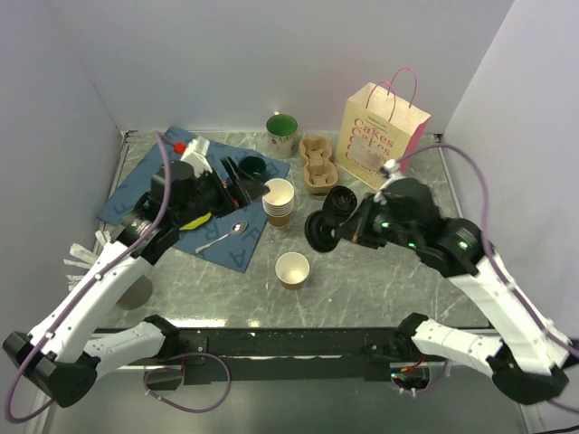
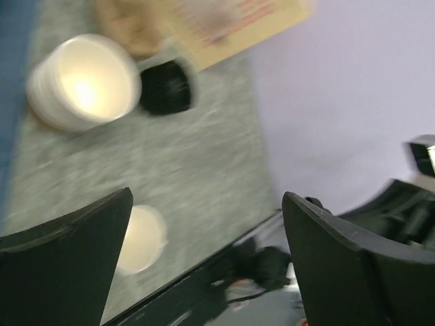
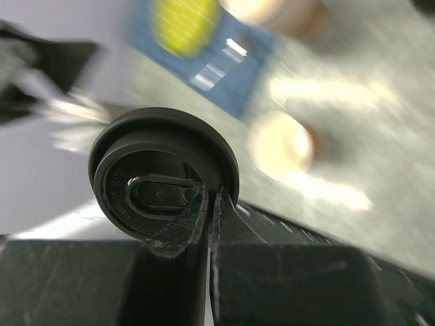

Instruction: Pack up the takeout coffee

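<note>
A stack of black lids sits on the grey marbled table (image 1: 380, 280), just right of the moulded pulp cup carrier (image 1: 317, 165) and in front of the cream paper bag (image 1: 380, 134) with pink handles. From overhead I mostly get its round black plastic top; no kraft wall shows. Neither arm touches it.

Right gripper (image 3: 212, 202) is pinched tight on a loose black lid (image 3: 160, 180), gripping its rim, with the disc on edge near the stack of lids. The lid is glossy and round, with a raised ring and an oval sip recess facing my wrist camera. Right arm comes in from the right, elbow bent, wrist turned toward table centre.

Left gripper (image 2: 207, 198) is spread wide, with nothing between the black fingers (image 2: 68, 258). Left arm stretches forward over the blue cloth mat (image 1: 136, 185), gripper pointing right toward the stack of paper cups (image 1: 279, 201), which are brown outside, white inside and lidless. A single paper cup (image 1: 292, 269) stands apart, nearer me. A metal spoon (image 1: 222, 238) lies at the mat's near edge, and a green-lined mug (image 1: 281, 134) is at the back. Both wrist views are blurred.
</note>
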Tool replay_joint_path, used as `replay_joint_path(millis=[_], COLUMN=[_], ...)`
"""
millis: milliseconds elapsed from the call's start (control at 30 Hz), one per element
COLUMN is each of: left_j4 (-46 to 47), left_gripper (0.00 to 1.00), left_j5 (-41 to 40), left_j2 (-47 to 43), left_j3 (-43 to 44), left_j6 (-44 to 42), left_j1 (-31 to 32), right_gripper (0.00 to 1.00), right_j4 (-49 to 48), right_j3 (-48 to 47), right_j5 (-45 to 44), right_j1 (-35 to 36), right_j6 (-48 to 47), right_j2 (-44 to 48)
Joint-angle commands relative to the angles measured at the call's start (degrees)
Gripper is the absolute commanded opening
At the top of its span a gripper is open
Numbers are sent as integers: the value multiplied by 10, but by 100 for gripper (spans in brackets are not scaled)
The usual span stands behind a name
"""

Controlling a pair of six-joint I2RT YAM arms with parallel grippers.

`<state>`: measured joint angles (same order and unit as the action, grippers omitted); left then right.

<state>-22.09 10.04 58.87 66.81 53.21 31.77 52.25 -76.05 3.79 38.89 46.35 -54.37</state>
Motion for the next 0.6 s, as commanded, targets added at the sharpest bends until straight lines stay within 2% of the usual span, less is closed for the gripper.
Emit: replay_joint_path(millis=[0,100,300,567], left_j4=[-152,-140,-42,21], left_gripper=[95,91,89,84], left_j5=[-48,-39,-7,56], left_j2=[26,2,-86,-97], left_j3=[-23,-70,-202,-265], left_j6=[-79,-67,-10,5], left_j1=[-1,-1,-1,-1], right_gripper=[0,0,0,0], right_j4=[136,120,80,-11], right_j3=[1,5,15,37], right_j5=[-74,-99,-108,-94], right_j1=[52,87,94,108], right_j6=[-26,-35,-54,-62], right_j2=[-74,-120,-210,-270])
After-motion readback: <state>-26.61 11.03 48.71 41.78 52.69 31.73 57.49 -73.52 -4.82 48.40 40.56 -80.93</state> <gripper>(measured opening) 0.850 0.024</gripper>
